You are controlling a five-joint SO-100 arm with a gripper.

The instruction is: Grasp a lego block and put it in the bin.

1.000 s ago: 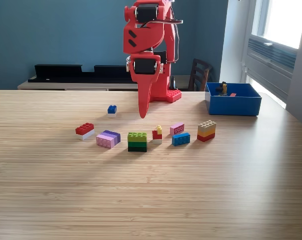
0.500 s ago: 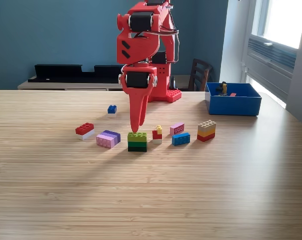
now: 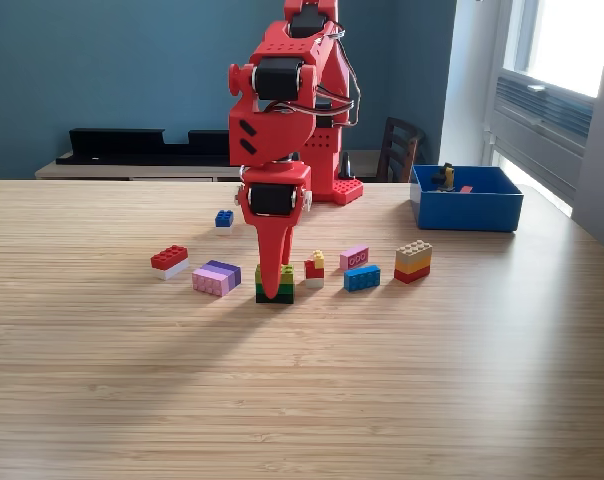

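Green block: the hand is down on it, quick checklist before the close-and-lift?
1. Hand over the green block: ok, its tip covers the block's exterior-view left part.
2. Fingers either side of the block: cannot tell, the hand hides the gap from this view.
3. Hand open or shut: partly open.
4. Neighbours clear: ok, the purple block and the red-yellow block stand apart from the green one.
5. Bin reachable and open: ok, it sits at the far exterior-view right of the table, open top, a few small pieces inside.
6. Lift path: ok, nothing above the block but the arm.
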